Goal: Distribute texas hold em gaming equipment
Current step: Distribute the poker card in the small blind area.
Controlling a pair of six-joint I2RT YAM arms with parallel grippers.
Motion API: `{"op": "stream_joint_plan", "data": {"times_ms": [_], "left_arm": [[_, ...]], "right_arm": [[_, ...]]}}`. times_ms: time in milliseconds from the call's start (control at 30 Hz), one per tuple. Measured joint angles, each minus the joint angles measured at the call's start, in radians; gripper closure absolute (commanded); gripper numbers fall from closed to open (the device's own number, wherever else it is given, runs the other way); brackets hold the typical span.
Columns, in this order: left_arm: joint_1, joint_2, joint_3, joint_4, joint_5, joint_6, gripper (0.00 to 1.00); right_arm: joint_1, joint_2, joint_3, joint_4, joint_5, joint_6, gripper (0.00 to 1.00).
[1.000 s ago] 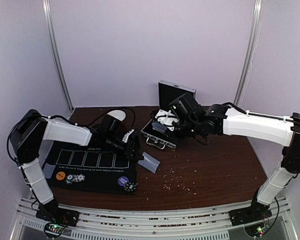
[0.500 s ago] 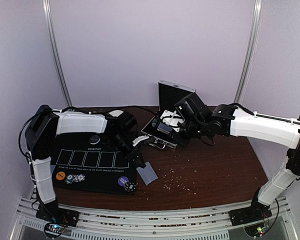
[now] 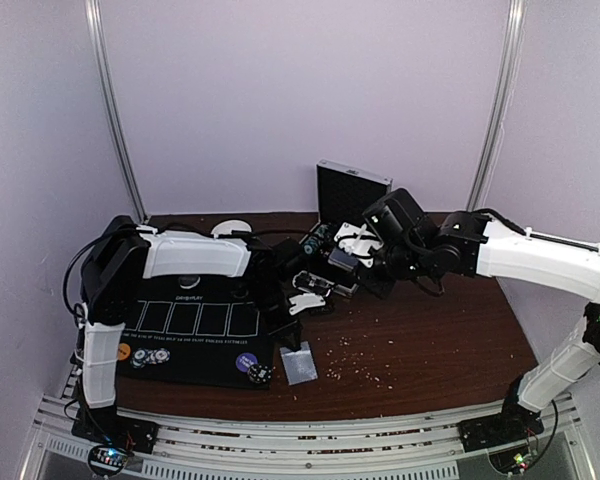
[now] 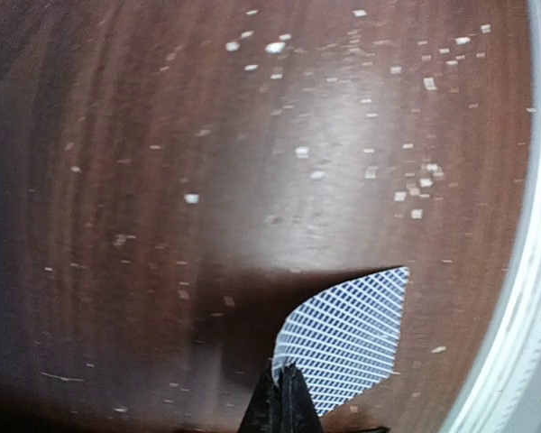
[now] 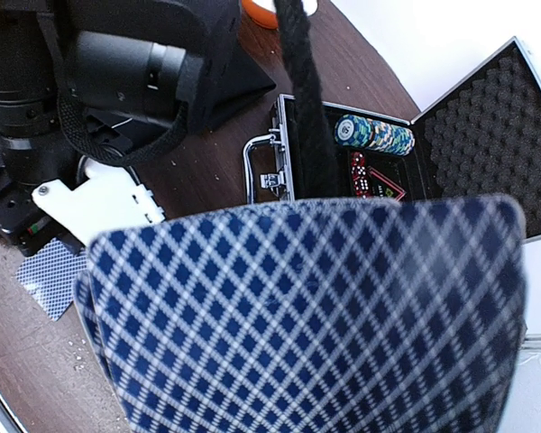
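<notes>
The left gripper (image 4: 283, 392) was pinched shut on a corner of a playing card (image 4: 347, 329) just above the bare wood right of the black mat (image 3: 200, 355), while the right gripper (image 3: 340, 265) was closed on a stack of cards near the open chip case (image 5: 487, 117).

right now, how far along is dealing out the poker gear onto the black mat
Done: an orange disc, striped chips and a purple disc sit at the near edge of the black playing mat. In hand: the left gripper pinches one lattice-backed card beside the mat; the right gripper holds blue diamond-backed cards. Left: the mat's outlined card slots look empty, and a chip roll sits in the open silver case.
</notes>
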Motion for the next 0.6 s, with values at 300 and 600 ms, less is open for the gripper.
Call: {"op": "stream_joint_plan", "data": {"times_ms": [300,600], "left_arm": [[-0.044,0.053,0.089,-0.01,-0.149,0.098,1.0],[-0.096,0.054,0.061,-0.015,-0.161,0.175,1.0]], "right_arm": [[0.0,-0.014,-0.004,-0.005,0.001,0.016,0.59],[0.0,-0.014,-0.004,-0.031,0.0,0.016,0.59]]}}
